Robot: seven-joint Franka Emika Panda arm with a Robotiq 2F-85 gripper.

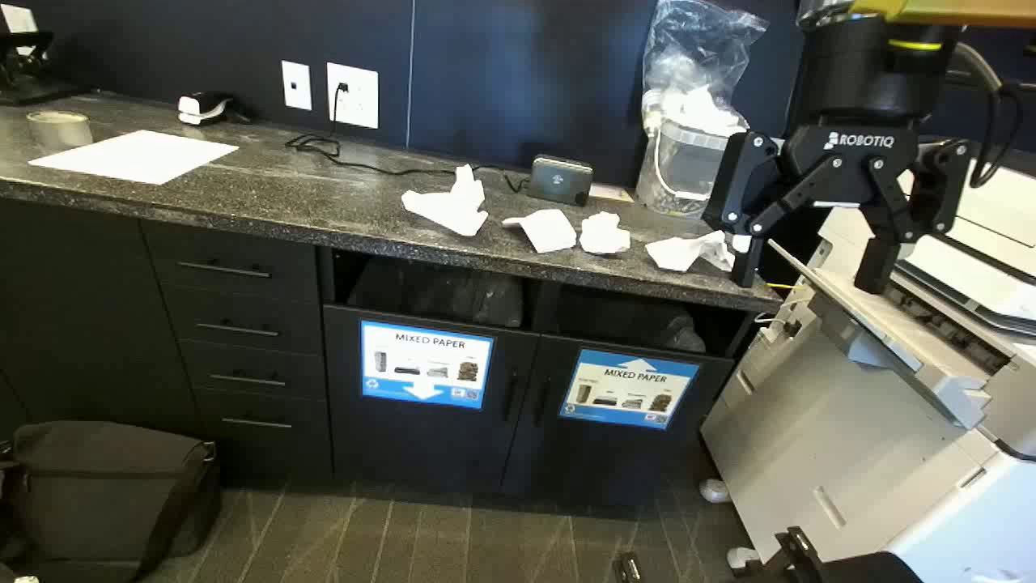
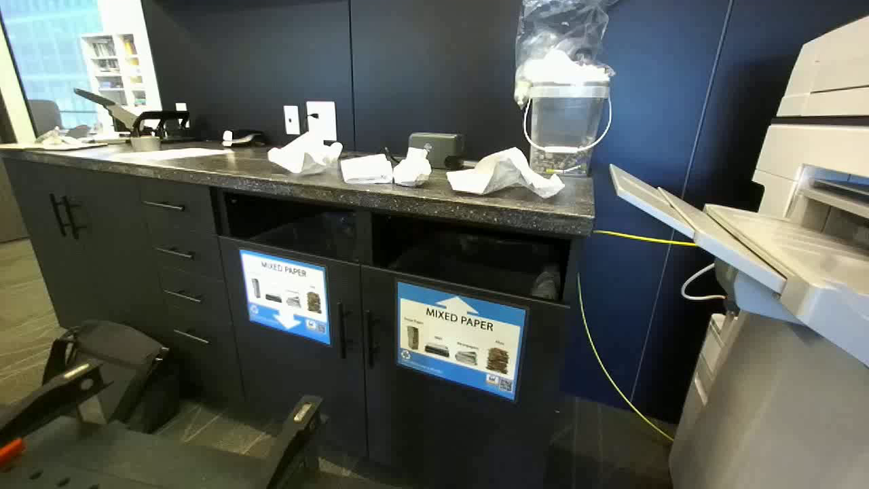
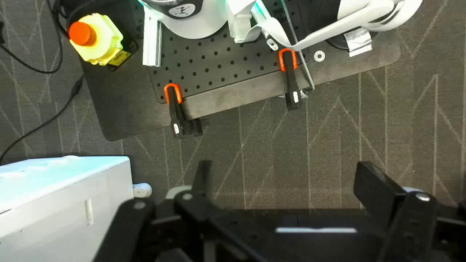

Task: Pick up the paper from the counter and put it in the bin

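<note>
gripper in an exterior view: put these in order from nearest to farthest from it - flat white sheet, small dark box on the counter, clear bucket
Nearest to the gripper first, sides as in an exterior view:
1. Clear bucket, near the right end of the counter
2. Small dark box, left of it
3. Flat white sheet, far left

Sm. crumpled wht. paper atop dk. speckled counter, nr. front edge
</note>
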